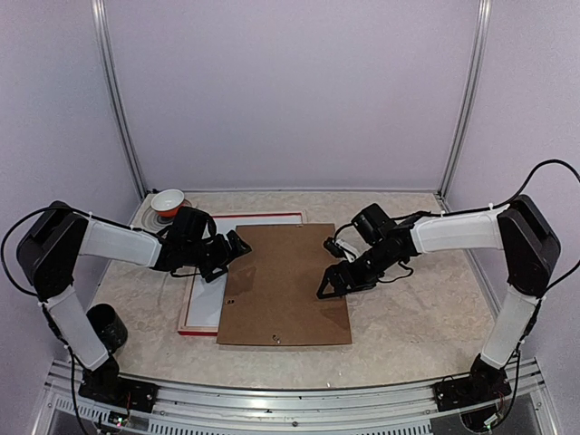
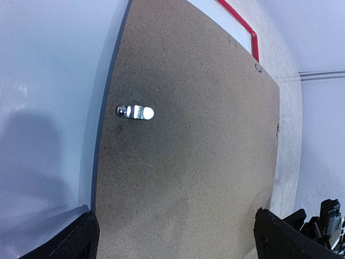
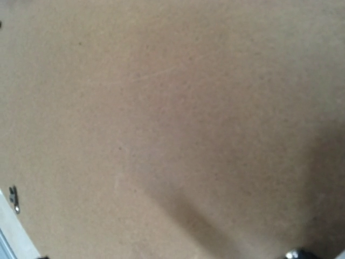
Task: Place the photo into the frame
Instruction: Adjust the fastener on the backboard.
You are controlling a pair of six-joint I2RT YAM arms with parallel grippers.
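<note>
Brown backing board (image 3: 172,129) fills my right wrist view edge to edge, so from there I can't judge the right gripper (image 1: 331,283). From overhead its jaws look spread, low over the board's right half. The left gripper (image 1: 237,246) is at the board's left edge with its fingers (image 2: 64,240) wide apart and nothing between them; a small metal clip (image 2: 136,112) sits on the board just ahead. The frame (image 1: 198,332) lies flat on the table (image 1: 408,317), left of centre, with the board covering its right part and red edges showing. Inside it, left of the board, I see a plain white sheet (image 1: 204,294). I can't tell whether that is the photo, as no print shows. A red-and-white bowl (image 1: 168,201) stands at the back left corner.
</note>
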